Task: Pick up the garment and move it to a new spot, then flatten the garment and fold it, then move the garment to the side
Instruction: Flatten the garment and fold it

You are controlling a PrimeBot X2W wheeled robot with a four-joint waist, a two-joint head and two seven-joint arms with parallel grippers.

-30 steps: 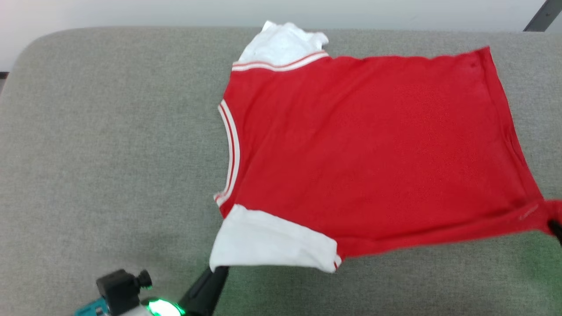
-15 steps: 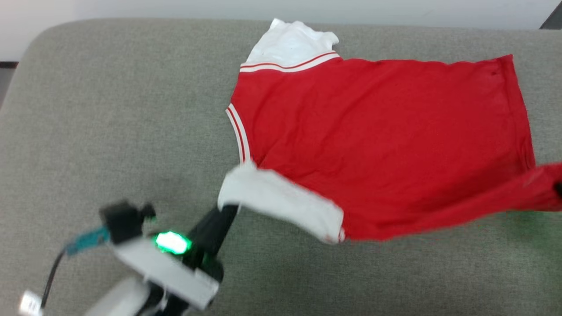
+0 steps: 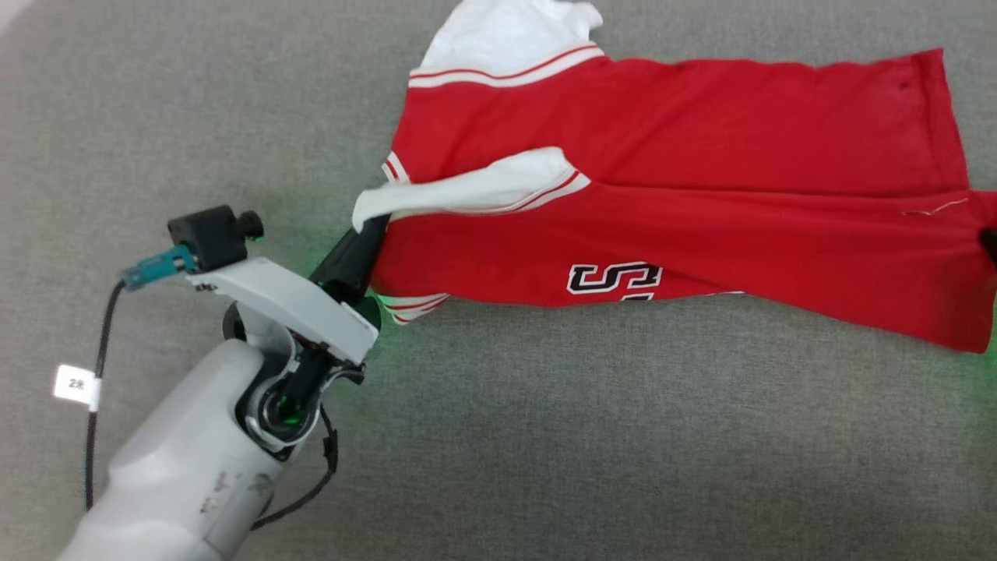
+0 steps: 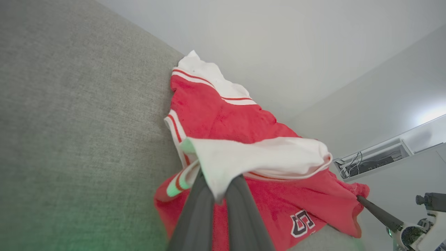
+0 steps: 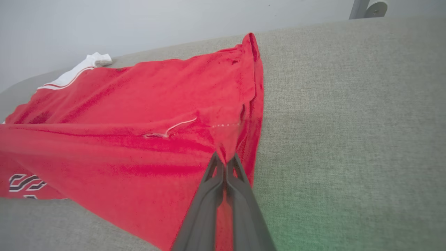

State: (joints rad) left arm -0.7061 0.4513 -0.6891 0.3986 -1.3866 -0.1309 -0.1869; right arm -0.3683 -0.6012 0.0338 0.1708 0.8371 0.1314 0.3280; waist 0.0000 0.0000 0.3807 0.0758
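Currently I read this as the folding step: the near long edge of the jersey is up off the grey cushion and turned over toward the cushion's far edge. The left gripper is pinched tight on the white shoulder corner. The right gripper is pinched tight on the red hem corner, with cloth bunched between its fingers.

To do this well, I would carry both corners at the same height and pace. I would hold the lifted edge taut between them so it does not sag in the middle, then lay it down level with the far edge before letting go. The fold line looks slanted, dropping toward the cushion's right end, so I would even that out first.

The jersey lies on the far side of the cushion, neck end near the cushion's middle and hem toward its right end. It is red and short-sleeved, with white-and-red striped trim and white sleeves. Black, white-outlined lettering shows on the turned-over flap.
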